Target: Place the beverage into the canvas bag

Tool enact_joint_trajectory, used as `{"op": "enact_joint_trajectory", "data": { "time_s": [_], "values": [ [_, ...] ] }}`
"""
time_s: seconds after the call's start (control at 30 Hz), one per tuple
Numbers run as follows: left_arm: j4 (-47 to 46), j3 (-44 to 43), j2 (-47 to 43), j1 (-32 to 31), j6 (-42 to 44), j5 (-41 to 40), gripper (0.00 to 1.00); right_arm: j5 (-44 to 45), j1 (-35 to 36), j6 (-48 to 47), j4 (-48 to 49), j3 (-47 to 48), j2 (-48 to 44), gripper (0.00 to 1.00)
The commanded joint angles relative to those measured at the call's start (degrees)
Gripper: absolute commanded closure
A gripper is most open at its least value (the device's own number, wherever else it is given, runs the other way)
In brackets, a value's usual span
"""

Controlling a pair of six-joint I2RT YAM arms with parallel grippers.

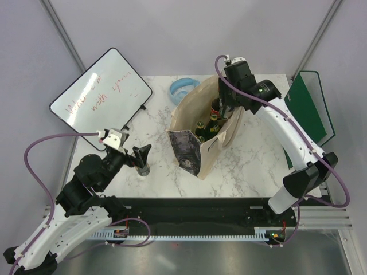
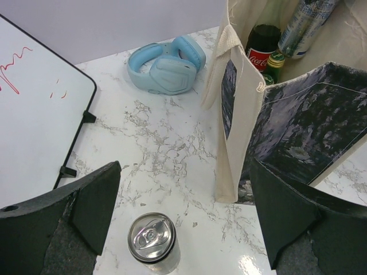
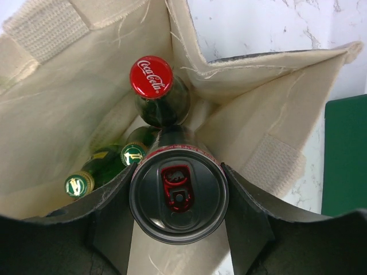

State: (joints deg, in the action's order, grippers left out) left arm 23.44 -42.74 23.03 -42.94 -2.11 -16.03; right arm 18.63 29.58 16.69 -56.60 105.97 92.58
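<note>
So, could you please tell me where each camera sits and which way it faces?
Top external: above and behind the bases, looking down on the table; both arms show, left gripper by a silver can, right gripper over the bag.
Left wrist: looks forward and down between its open fingers at silver can, bag, headphones.
Right wrist: looks straight down into the bag; its fingers clamp a dark can above a cola bottle.
Shared: both wrist views show the cola bottle inside the bag.
</note>
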Motion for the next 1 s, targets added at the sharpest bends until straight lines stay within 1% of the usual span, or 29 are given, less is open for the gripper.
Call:
{"op": "enact_joint_trajectory", "data": {
  "time_s": [0.0, 0.17, 0.3, 0.43, 0.63, 0.8, 0.87, 0.97],
  "values": [
    [-2.1, 0.0, -0.2, 0.0, 0.5, -0.9, 0.0, 3.0, 0.2, 0.3, 6.0, -2.7, -0.9, 1.0],
    [-2.1, -0.1, -0.1, 0.0, 0.5, -0.8, 0.0, 2.5, 0.2, 0.9, 10.2, -8.4, -1.4, 1.0],
    [-2.1, -0.1, -0.3, 0.0, 0.5, -1.0, 0.0, 1.8, 0.2, 2.2, 12.6, -11.0, -1.8, 1.0],
    [-2.0, -0.1, 0.0, 0.0, 0.5, -1.1, 0.0, 2.8, 0.2, 3.4, 15.0, -14.6, -2.5, 1.0],
    [-2.1, 0.0, -0.3, 0.0, 0.5, -1.1, 0.0, 4.0, 0.2, 4.6, 19.8, -22.2, -4.9, 1.0],
    [-2.0, -0.1, -0.1, 0.0, 0.4, -0.9, 0.0, 3.5, 0.2, 4.6, 24.9, -27.5, -6.4, 0.95],
    [-2.0, 0.0, 0.0, 0.0, 0.4, -1.0, 0.0, 3.4, 0.3, 4.8, 26.5, -28.9, -6.0, 0.89],
    [-2.0, 0.0, 0.0, 0.0, 0.4, -1.4, 0.0, 3.2, 0.2, 5.3, 27.9, -30.4, -5.0, 0.84]
  ]
}}
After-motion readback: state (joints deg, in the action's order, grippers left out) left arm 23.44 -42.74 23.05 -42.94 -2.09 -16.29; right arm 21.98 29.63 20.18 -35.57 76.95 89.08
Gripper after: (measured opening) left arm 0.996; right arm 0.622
